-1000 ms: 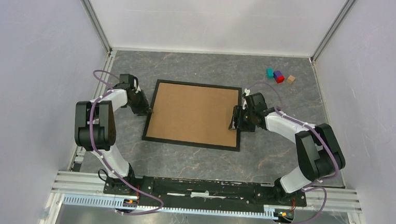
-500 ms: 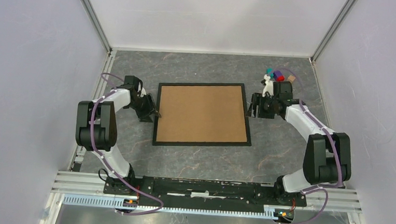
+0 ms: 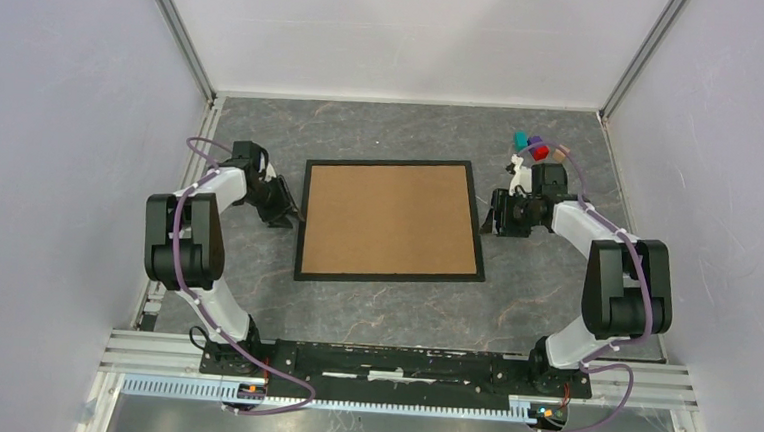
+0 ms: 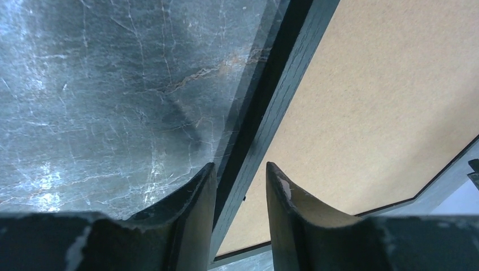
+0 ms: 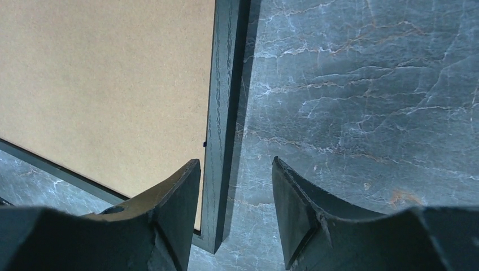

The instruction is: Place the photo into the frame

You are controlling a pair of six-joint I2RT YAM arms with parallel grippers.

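Note:
The black frame (image 3: 389,278) lies flat mid-table, face down, with the brown backing board (image 3: 393,219) filling it. The photo is not in view. My left gripper (image 3: 285,210) is open just off the frame's left edge. In the left wrist view that gripper (image 4: 240,169) has the frame rail (image 4: 271,96) showing between its fingers. My right gripper (image 3: 493,215) is open just off the frame's right edge. In the right wrist view that gripper (image 5: 236,161) has the rail (image 5: 225,84) beside its left finger (image 5: 175,209). Neither gripper holds anything.
Four small coloured blocks, teal (image 3: 520,139), purple, red (image 3: 538,143) and tan (image 3: 561,152), sit at the back right, close behind my right arm. Enclosure walls stand on three sides. A metal rail (image 3: 398,372) runs along the near edge.
The frame slid right and turned slightly counterclockwise, then stayed still. My right gripper moved right and let go of the right edge. My left gripper backed slightly off the left edge.

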